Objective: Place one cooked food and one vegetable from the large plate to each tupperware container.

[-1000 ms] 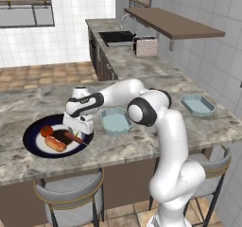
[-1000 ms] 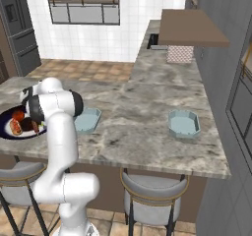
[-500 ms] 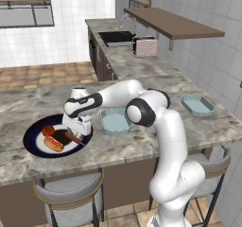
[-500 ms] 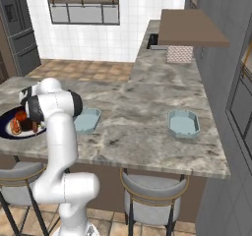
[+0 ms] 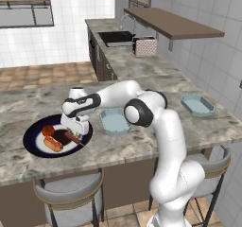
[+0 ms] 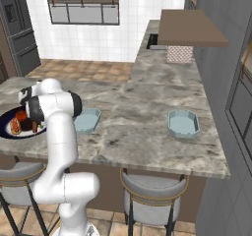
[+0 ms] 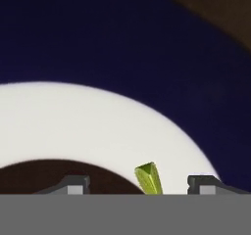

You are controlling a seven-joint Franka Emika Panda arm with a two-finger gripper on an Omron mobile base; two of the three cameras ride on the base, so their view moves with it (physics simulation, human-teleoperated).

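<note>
Veg bit (image 7: pixel 148 178) sits btwn my gripper (image 7: pixel 139 185) tips over the large plate (image 7: pixel 122 58), jaws now narrowing vs a sec ago, not yet clamped—grab underway.

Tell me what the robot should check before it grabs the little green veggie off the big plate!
1. Green piece between the fingertips: ok, in the hand view it sits between the two tips, nearer the right one.
2. Gripper down at the large plate: ok, the plate fills the hand view from very close.
3. Jaws gripping the piece: not ok, there are gaps on both sides of it.
4. Near tupperware container ready: ok, it sits open beside the plate with nothing in it.
5. Far tupperware container: ok, also with nothing in it.
6. Sausages and red ball out of the gripper's way: cannot tell for the skewered sausage; the hot dog and the ball are ok, they lie off to the side.
</note>
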